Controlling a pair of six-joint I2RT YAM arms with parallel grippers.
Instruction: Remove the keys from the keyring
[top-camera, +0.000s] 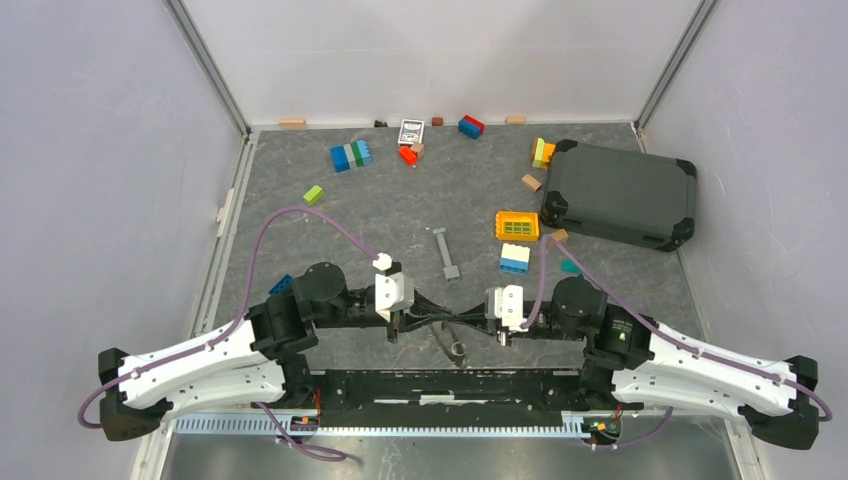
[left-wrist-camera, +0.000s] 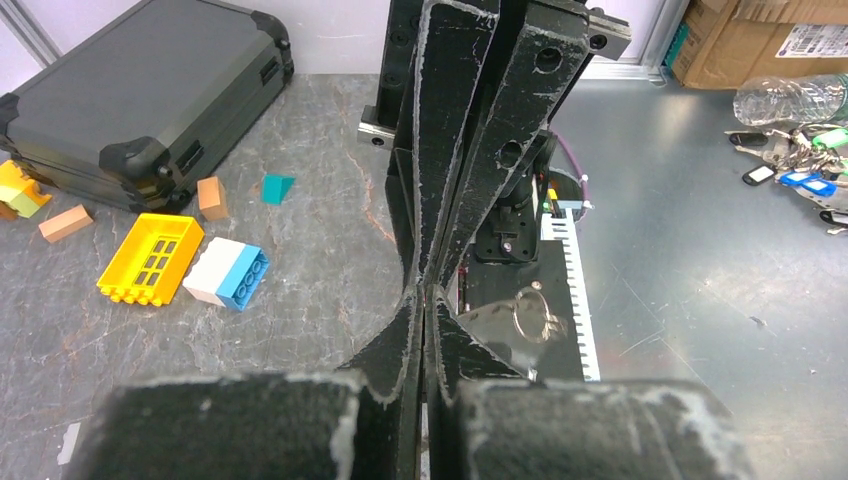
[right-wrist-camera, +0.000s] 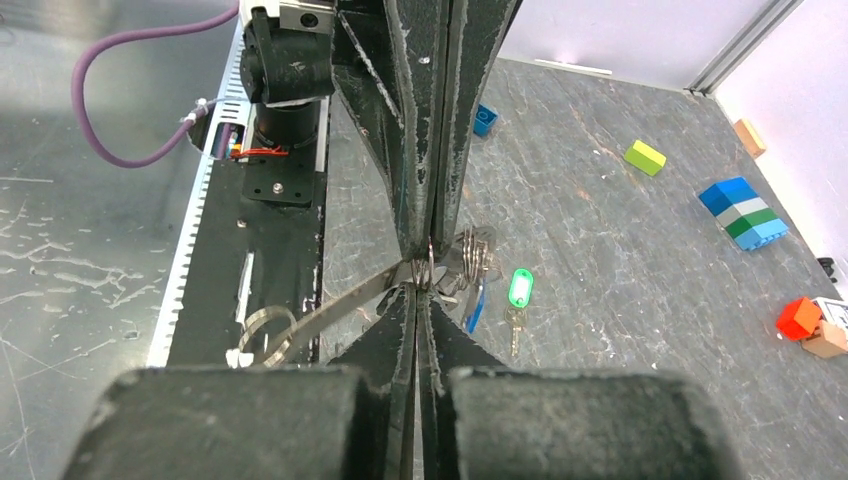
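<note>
Beyond the keyring (right-wrist-camera: 429, 262), the dark case (top-camera: 620, 195) lies closed.

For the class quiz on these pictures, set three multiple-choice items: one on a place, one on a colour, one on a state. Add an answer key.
1. The dark grey case lies: A) on the right side of the table; B) on its left side; C) between the arms' bases.
2. The key head beside the blue one is: A) red; B) green; C) orange.
3. The right gripper is: A) wide open; B) shut on a yellow block; C) shut on the keyring.
Key: 1 A, it sits on the right in the top view; 2 B, the right wrist view shows green; 3 C, its fingers pinch the ring.
</note>
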